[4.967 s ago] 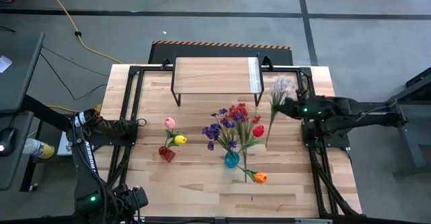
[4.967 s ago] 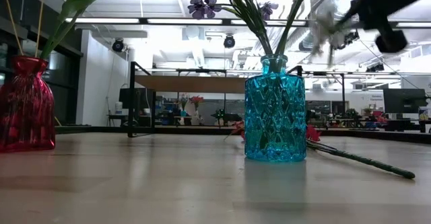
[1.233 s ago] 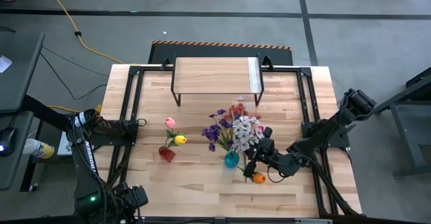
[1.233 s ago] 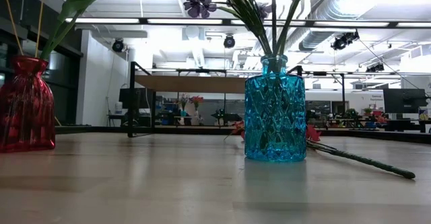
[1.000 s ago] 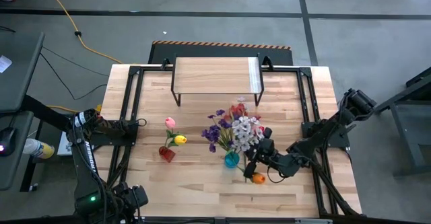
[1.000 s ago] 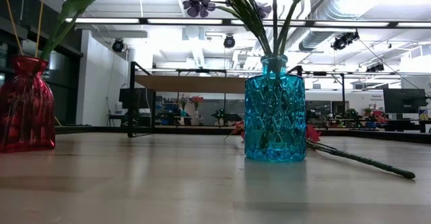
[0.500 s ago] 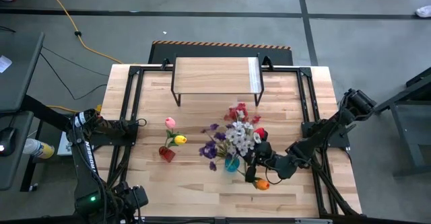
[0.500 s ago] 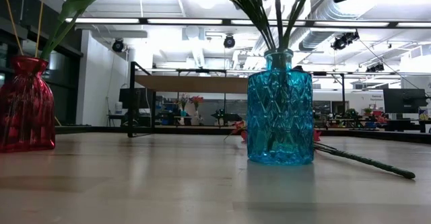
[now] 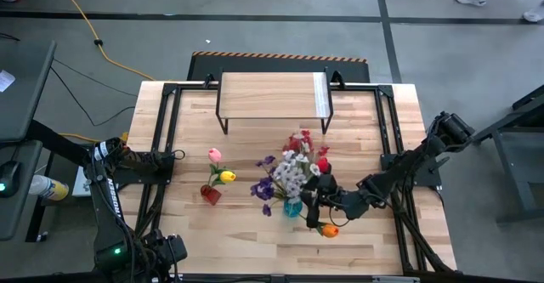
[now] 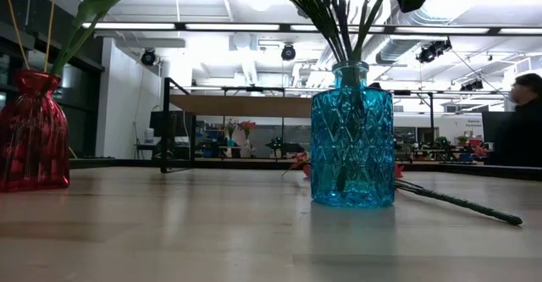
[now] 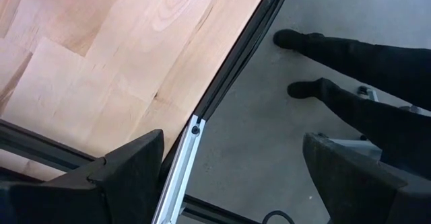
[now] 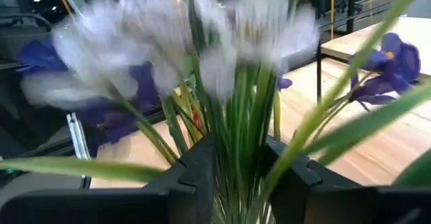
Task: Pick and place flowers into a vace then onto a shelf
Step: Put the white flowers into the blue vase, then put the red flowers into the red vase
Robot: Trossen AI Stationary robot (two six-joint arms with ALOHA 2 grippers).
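A blue glass vase [image 9: 292, 206] [image 10: 351, 134] stands mid-table. It holds purple flowers [image 9: 263, 189], a red cluster [image 9: 299, 140], a red tulip [image 9: 323, 164] and the whitish-lavender spray [image 9: 293, 171]. My right gripper [image 9: 311, 191] [image 12: 240, 173] is just right of the vase mouth, its fingers either side of the spray's stems. A red vase [image 9: 210, 194] holds a pink tulip and a yellow one. An orange tulip [image 9: 329, 230] leans out of the blue vase. The shelf [image 9: 272, 96] stands at the far edge. My left gripper [image 11: 236, 177] waits open over the near left table edge. My right gripper has the whitish-lavender spray's bunched green stems [image 12: 239, 160] between its two fingers, below the blooms. The stems fill the gap from one finger to the other. The fingers come nearly level from the table's right side, across the upright stems. The stems run down into the blue vase.
A long green stem [image 10: 457, 201] lies on the table right of the blue vase. Black frame rails [image 9: 166, 147] run along both table sides. A person [image 10: 525, 87] shows beyond the table, and a person's legs [image 11: 350, 62] stand off the near left corner.
My right gripper has moved a good way toward the table's left and near edges with the spray. The blue vase has slid slightly toward the near edge, and its bouquet has swung toward the left.
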